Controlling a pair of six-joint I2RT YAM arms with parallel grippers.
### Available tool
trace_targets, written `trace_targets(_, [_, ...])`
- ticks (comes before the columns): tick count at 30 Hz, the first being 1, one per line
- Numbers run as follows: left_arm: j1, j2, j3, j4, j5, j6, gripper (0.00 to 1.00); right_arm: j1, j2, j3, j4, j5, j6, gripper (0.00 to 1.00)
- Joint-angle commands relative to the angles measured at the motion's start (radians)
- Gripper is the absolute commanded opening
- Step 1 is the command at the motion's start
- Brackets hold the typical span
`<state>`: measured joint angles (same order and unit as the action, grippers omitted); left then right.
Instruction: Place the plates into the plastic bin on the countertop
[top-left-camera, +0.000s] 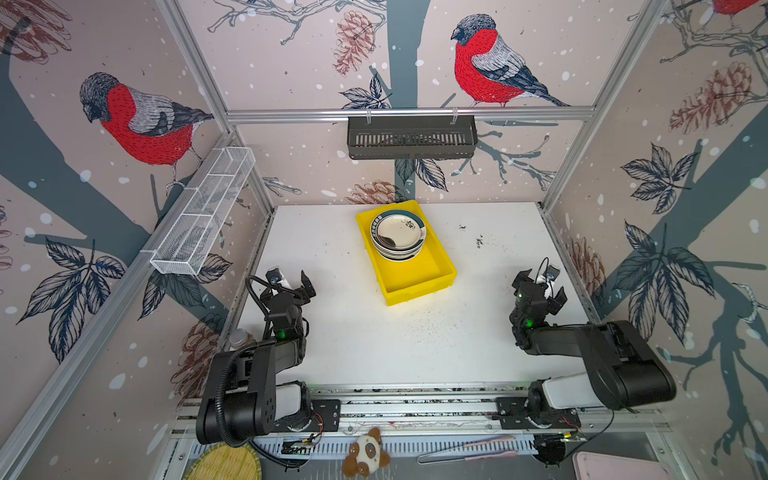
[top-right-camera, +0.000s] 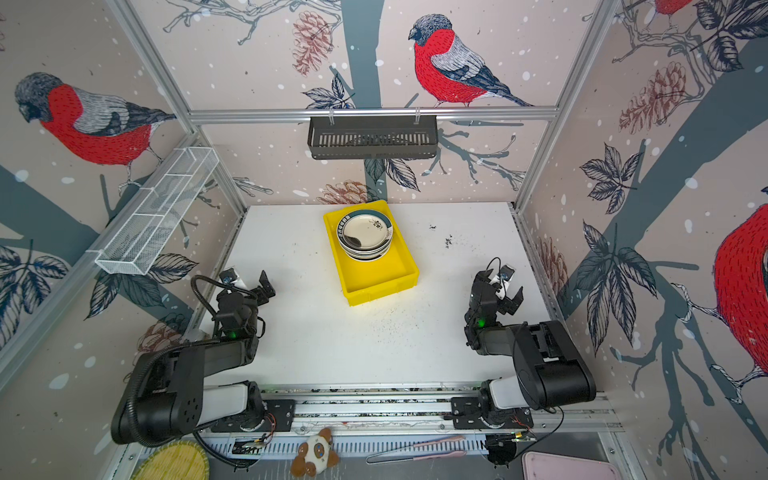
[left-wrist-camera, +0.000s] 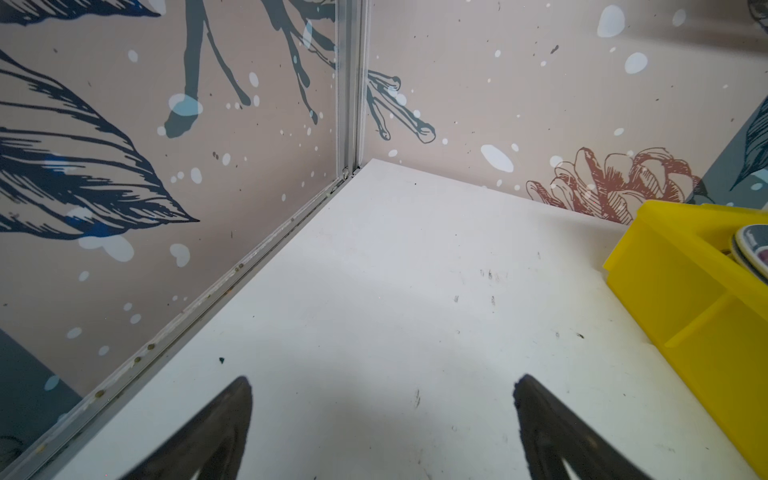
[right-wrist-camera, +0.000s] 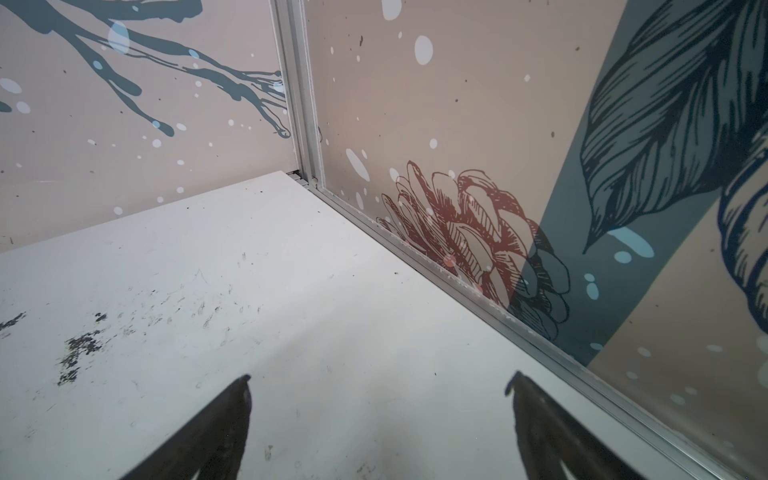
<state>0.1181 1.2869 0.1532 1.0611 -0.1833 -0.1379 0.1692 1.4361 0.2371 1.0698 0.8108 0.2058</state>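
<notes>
A stack of plates (top-left-camera: 398, 235) (top-right-camera: 365, 232), the top one cream with a teal rim band, sits in the far half of the yellow plastic bin (top-left-camera: 415, 282) (top-right-camera: 376, 278) on the white countertop (top-left-camera: 395, 345). The bin's near half holds nothing. My left gripper (top-left-camera: 291, 282) (top-right-camera: 247, 284) hovers open over the countertop's left side, well short of the bin. The left wrist view shows its gripper (left-wrist-camera: 382, 380) empty above bare countertop (left-wrist-camera: 395, 270), with the bin (left-wrist-camera: 681, 299) and a plate edge (left-wrist-camera: 752, 253) off to one side. My right gripper (top-left-camera: 540, 286) (top-right-camera: 500, 286) (right-wrist-camera: 380, 378) is open and empty by the right wall.
A black slotted basket (top-left-camera: 411, 137) hangs on the back rail and a white wire mesh basket (top-left-camera: 208, 212) on the left wall. Below the front rail lie a woven bamboo disc (top-left-camera: 224, 463), a stuffed toy (top-left-camera: 365, 453) and a pink tray (top-left-camera: 619, 467). Dark specks (top-left-camera: 478, 241) mark the countertop.
</notes>
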Motion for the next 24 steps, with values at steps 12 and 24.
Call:
trace_targets(12, [0.003, 0.098, -0.084, 0.383, 0.204, -0.006, 0.97, -0.088, 0.039, 0.037, 0.052, -0.420, -0.103, 0.99])
trace_targets(24, [0.003, 0.166, -0.042, 0.374, 0.212, 0.010, 0.97, -0.107, 0.070, -0.021, 0.174, -0.439, -0.094, 0.99])
